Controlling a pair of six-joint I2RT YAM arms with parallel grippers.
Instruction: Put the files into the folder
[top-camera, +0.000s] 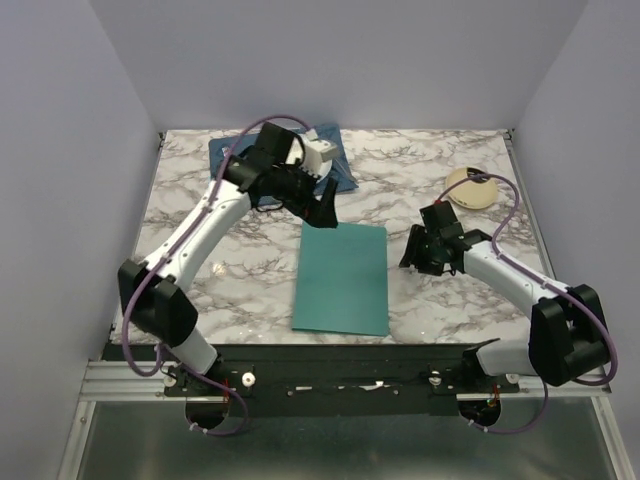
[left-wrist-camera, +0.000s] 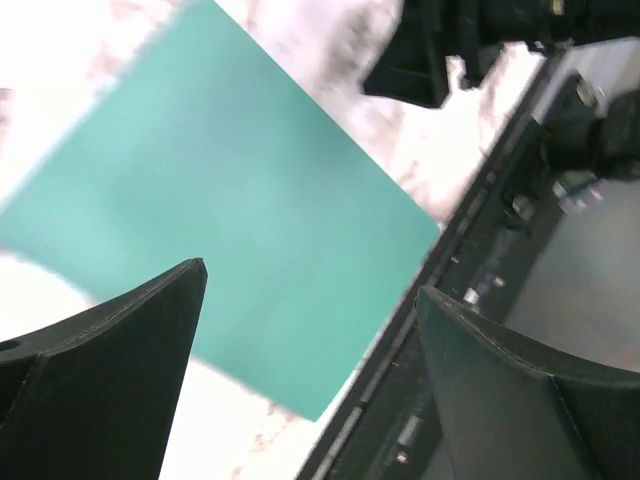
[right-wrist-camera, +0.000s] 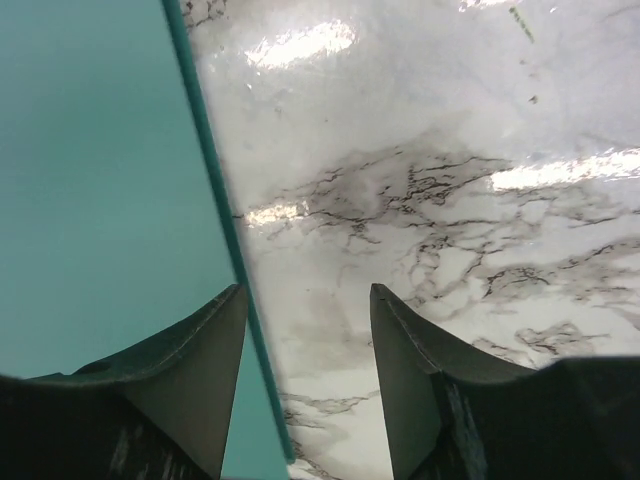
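Marbled white-and-grey worktop (top-camera: 250, 270) runs between pale lavender walls (top-camera: 60, 150), and along its near edge a black rail (top-camera: 330, 375) carries the bases of both arms. Just beyond that rail the folder (top-camera: 342, 277) lies flat and closed, a plain teal-green sheet near the middle of the worktop, its near edge close to the worktop's near edge and its long sides running away toward the far side. Just right of the folder's far-right corner sits the right end effector (top-camera: 410, 262), low over the marble and released: its fingers stand apart with only bare marble between them. In the right wrist view, the left one of the two fingers (right-wrist-camera: 200, 350) sits over the folder's right edge; whether it touches the folder cannot be told. Farther back, the left end effector (top-camera: 328, 215) hangs over the folder's far-left corner, its fingers spread wide and gripping nothing. From its wrist camera the teal surface shows below and between the fingers. Beyond it, at the far left of the worktop, lies a dark blue cloth (top-camera: 340, 165), partly hidden by the left arm. Well apart from it, at the far right, rests a small round cream-coloured disc (top-camera: 471, 188).
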